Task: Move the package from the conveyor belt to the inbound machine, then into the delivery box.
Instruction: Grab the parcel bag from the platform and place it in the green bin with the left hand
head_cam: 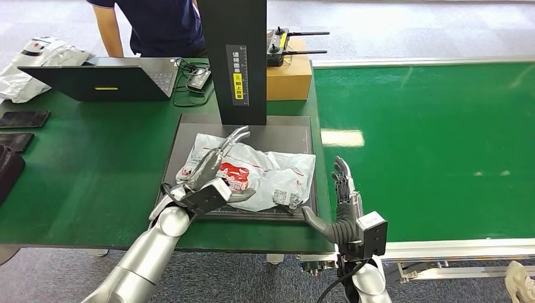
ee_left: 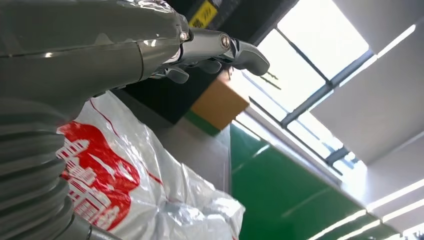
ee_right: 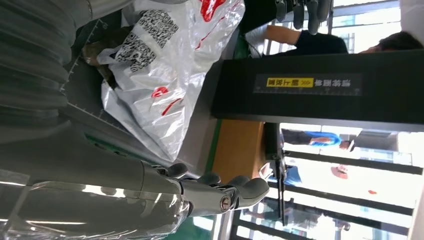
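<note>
Head view shows the package [head_cam: 265, 173] lying on the inbound machine's black platform [head_cam: 189, 136]; the left hand [head_cam: 217, 167] moves just above it, fingers extended, while the right hand [head_cam: 340, 205] stands spread beside it.

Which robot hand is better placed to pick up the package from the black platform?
Probably the left robot hand: it is already over the package on the black platform. The right robot hand stands open beside the platform's edge, apart from the package.
</note>
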